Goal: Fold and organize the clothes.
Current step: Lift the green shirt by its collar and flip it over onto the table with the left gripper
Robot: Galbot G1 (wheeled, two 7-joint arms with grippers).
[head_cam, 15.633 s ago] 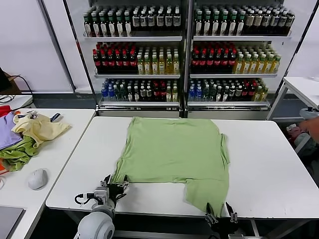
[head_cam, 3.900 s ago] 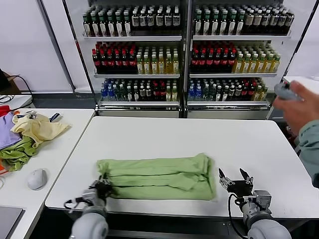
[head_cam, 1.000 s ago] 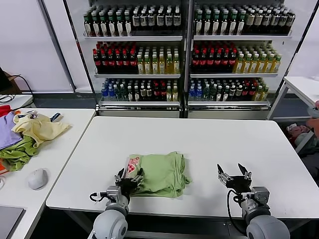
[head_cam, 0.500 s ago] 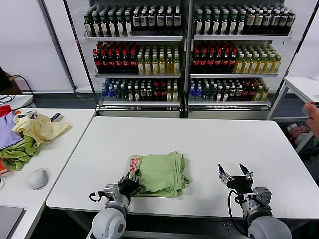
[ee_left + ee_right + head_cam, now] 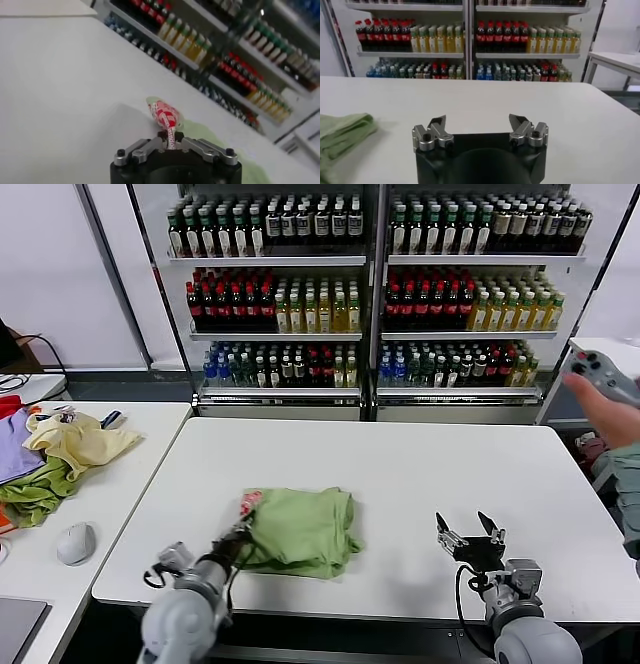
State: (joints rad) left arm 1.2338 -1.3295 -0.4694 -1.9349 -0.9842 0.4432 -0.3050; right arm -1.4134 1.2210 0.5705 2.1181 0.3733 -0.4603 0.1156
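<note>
- My head camera looks forward and down over the white table (image 5: 420,464)
- Both wrist cameras sit low near it, sharing the green shirt (image 5: 210,137)

Your left gripper (image 5: 238,536) is motion-blurred in the head view; its fingertips can't be resolved there. In the left wrist view, the shirt (image 5: 200,135) runs off the frame edge, the printed graphic (image 5: 166,117) is crumpled and unreadable. The person's hand (image 5: 605,409) is cut by the head view's edge.
</note>
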